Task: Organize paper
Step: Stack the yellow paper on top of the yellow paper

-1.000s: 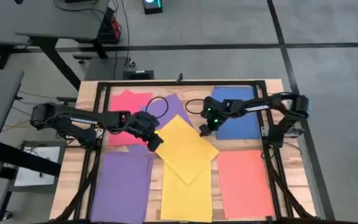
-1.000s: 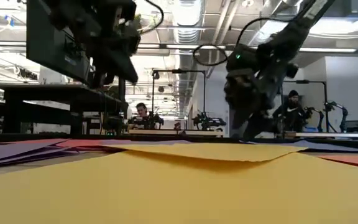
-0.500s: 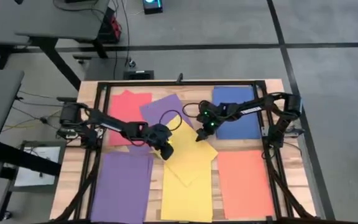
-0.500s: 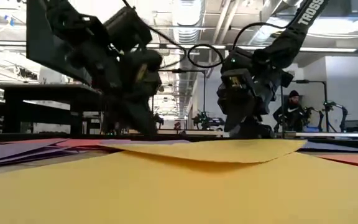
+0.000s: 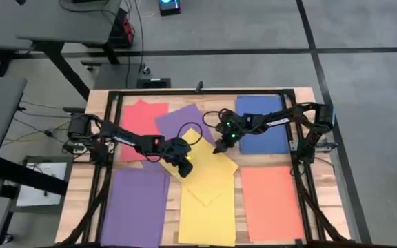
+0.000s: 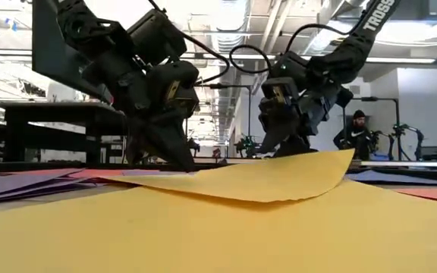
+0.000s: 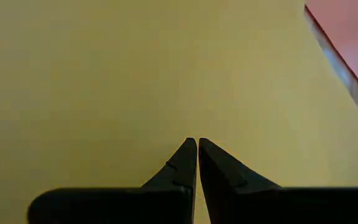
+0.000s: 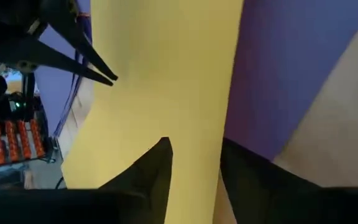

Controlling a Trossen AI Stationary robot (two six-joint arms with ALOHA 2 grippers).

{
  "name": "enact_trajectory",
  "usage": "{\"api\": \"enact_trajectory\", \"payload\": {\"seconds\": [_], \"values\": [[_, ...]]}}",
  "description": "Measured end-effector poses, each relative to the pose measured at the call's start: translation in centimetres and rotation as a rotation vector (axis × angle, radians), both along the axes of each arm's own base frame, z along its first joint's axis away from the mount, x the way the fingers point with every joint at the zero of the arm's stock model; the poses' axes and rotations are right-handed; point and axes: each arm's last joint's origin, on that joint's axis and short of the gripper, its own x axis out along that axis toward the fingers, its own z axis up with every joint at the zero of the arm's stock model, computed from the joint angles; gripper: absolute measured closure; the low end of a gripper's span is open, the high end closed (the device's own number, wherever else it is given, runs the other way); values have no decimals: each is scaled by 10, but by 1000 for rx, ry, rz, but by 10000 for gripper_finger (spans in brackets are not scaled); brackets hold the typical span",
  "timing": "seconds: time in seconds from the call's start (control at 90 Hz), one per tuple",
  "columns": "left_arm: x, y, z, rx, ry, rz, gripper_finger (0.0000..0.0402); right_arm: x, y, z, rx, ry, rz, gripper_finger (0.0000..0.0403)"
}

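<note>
A tilted yellow sheet of paper (image 5: 209,169) lies in the middle of the table, over another yellow sheet (image 5: 209,217) and a purple one (image 5: 181,120). My left gripper (image 5: 185,169) is shut, its tips down on the tilted sheet's left part. My right gripper (image 5: 217,148) stands at the sheet's far right edge, fingers apart. In the low view that side of the sheet (image 6: 332,171) curls up off the table while the rest lies flat. My left gripper presses its shut fingertips (image 7: 196,144) down on the yellow sheet's upper face, slanting down from the table's left. The sheet lies flat under them. My right gripper has the yellow sheet's far right edge (image 8: 218,171) running along the inner side of one finger (image 8: 247,180), the other finger over the sheet. That edge stands raised; whether a finger is under it, I cannot tell.
Around the middle lie a red sheet (image 5: 143,117) far left, a blue sheet (image 5: 264,124) far right, a purple sheet (image 5: 136,207) near left and an orange sheet (image 5: 271,203) near right. A black frame (image 5: 198,91) borders the table.
My left gripper has moved toward the table's near right and come down onto the yellow sheet, then stayed. My right gripper has moved toward the table's left. The sheet's far right side has risen off the table, and the sheet has slid slightly left.
</note>
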Motion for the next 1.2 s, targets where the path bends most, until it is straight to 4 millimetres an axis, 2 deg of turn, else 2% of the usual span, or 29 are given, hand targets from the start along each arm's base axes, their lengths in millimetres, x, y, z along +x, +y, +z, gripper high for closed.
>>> {"api": "enact_trajectory", "payload": {"seconds": [0.244, 0.389, 0.478, 0.6, 0.767, 0.889, 1.033, 1.2], "values": [[8, 1, 6, 70, -113, -11, 402, 5, 16, 0, -31, 9, -4, 284], [8, 2, 3, 103, -107, 16, 402, 7, 22, 0, -36, 13, 8, 289], [8, 3, 3, 117, -109, 26, 402, 8, 25, -3, -36, 19, 16, 316], [9, 4, 12, 117, -135, 29, 402, 8, 29, -15, -21, 68, 19, 389], [10, 3, 29, 101, -167, 10, 402, 9, 30, -20, -47, 100, -10, 402], [6, 2, 45, 71, -167, -16, 402, 8, 30, -8, -52, 72, -17, 403], [-9, -1, 68, 57, -147, -21, 402, 4, 34, 19, -21, 22, -57, 403], [-35, -5, 91, 24, -83, 19, 402, -4, 55, 49, 9, 26, -201, 403]]}}
